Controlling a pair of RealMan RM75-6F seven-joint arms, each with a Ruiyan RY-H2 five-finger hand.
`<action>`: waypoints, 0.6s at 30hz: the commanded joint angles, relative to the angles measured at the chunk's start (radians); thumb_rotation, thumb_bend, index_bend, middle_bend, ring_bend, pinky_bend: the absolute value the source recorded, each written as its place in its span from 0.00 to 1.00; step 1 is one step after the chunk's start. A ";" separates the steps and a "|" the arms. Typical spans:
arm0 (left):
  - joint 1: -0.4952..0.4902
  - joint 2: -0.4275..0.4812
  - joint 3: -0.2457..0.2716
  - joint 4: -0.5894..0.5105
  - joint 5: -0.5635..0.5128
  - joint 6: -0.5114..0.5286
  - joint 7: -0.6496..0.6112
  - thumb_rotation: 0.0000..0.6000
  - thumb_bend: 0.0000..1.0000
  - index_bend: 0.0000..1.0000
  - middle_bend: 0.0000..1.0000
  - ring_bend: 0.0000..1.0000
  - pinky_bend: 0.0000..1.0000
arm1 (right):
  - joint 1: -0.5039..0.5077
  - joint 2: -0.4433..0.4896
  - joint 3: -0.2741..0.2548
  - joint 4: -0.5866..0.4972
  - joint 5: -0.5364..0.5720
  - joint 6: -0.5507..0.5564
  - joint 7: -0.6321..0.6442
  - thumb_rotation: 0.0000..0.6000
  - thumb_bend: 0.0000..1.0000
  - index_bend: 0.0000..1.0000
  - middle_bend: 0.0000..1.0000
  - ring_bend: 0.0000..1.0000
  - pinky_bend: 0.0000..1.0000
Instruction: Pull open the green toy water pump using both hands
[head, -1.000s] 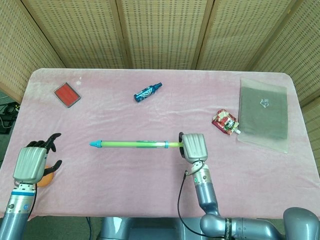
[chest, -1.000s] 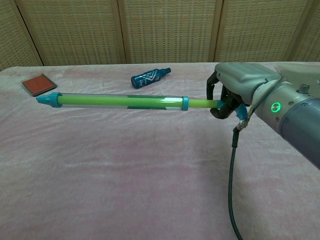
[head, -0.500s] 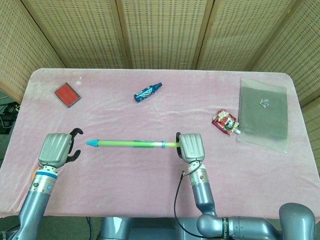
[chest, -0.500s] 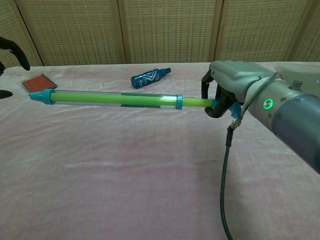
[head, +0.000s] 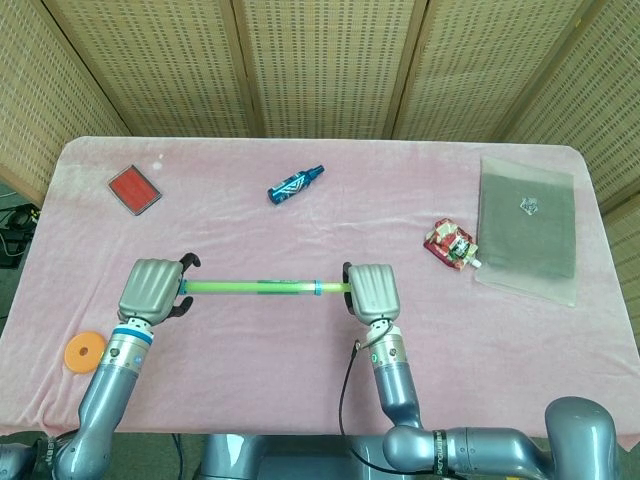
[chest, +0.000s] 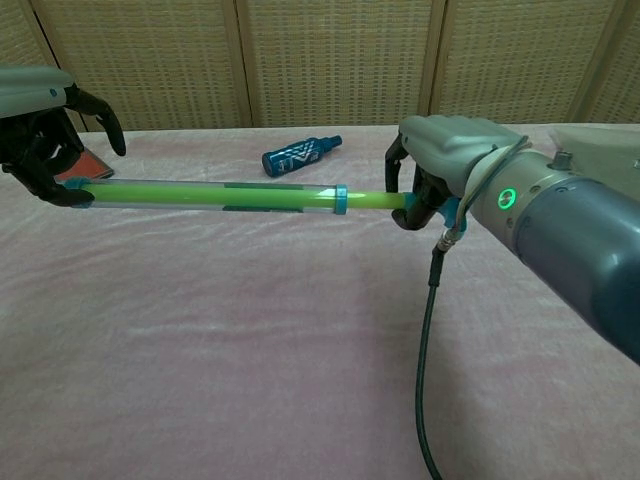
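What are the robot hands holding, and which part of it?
The right robot hand grips the green toy pump by its handle end. The left robot hand is around the tip end with its fingers spread; a firm grip there cannot be told.

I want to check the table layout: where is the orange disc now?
In the head view, the orange disc lies near the table's front left corner, just left of the left arm, below the left hand.
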 joint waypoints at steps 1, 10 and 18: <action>-0.025 -0.018 0.003 0.012 -0.021 0.004 0.013 1.00 0.31 0.34 0.79 0.72 0.66 | 0.005 -0.002 -0.002 0.004 0.007 0.003 0.003 1.00 0.63 0.88 0.99 0.95 0.77; -0.076 -0.066 0.028 0.043 -0.076 0.034 0.032 1.00 0.31 0.36 0.79 0.72 0.66 | 0.021 0.000 -0.007 0.004 0.023 0.013 0.015 1.00 0.63 0.88 0.99 0.95 0.77; -0.100 -0.089 0.045 0.076 -0.094 0.046 0.020 1.00 0.38 0.40 0.79 0.72 0.66 | 0.026 0.016 -0.011 -0.026 0.032 0.030 0.019 1.00 0.63 0.88 0.99 0.95 0.77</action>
